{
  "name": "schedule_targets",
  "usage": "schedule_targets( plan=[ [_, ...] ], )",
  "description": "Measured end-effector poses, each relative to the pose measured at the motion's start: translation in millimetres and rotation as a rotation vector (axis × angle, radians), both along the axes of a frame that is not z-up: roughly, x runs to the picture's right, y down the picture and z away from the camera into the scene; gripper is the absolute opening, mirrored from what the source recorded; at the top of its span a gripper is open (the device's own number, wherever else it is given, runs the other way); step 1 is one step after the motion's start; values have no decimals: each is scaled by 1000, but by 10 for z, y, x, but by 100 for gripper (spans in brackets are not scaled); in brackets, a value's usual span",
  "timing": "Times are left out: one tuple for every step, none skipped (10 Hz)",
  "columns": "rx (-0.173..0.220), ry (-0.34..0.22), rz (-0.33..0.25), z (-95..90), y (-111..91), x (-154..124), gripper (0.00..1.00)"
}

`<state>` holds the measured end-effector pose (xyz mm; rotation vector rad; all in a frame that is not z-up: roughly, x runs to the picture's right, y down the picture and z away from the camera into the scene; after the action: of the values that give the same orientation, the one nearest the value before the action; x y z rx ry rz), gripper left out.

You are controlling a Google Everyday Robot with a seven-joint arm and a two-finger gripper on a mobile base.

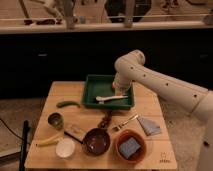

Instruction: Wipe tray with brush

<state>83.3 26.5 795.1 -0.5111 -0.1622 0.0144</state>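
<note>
The dark green tray (92, 92) sits at the back middle of the wooden table. The whitish brush (110, 98) lies across the tray's floor, its head to the left and its handle running right. My gripper (121, 95) is above the right part of the tray at the handle's right end, below the white arm's wrist. The arm (160, 85) reaches in from the right.
In front of the tray stand a dark brown pan (96, 141), a brown-orange bowl (131, 146) with a grey-blue sponge, a white cup (65, 148), a metallic fork-like utensil (125, 123), a grey cloth (148, 126), a green pepper (67, 104), a dark can (55, 120) and a banana (49, 141).
</note>
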Motion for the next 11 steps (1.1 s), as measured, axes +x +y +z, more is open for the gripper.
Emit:
schedule_targets(
  plan=[
    [-2,-34,-23,48,-19,26,72],
    [-5,-52,-39,81,-26,53,77],
    [-11,-83,-68,149,-42,103,80],
    [-20,-110,-100,213,-57,129,80],
    [-22,-126,-118,248,-76,133,80],
    [-24,-145,-139,276,-108,123,80],
    [-23,-165,-162,302,-159,108,80],
    [-21,-182,-185,321,-214,95,80],
    [-23,-191,-201,333,-234,88,80],
    [-17,-211,-230,364,-293,71,80],
    [-16,-224,-247,385,-324,77,80]
  ],
)
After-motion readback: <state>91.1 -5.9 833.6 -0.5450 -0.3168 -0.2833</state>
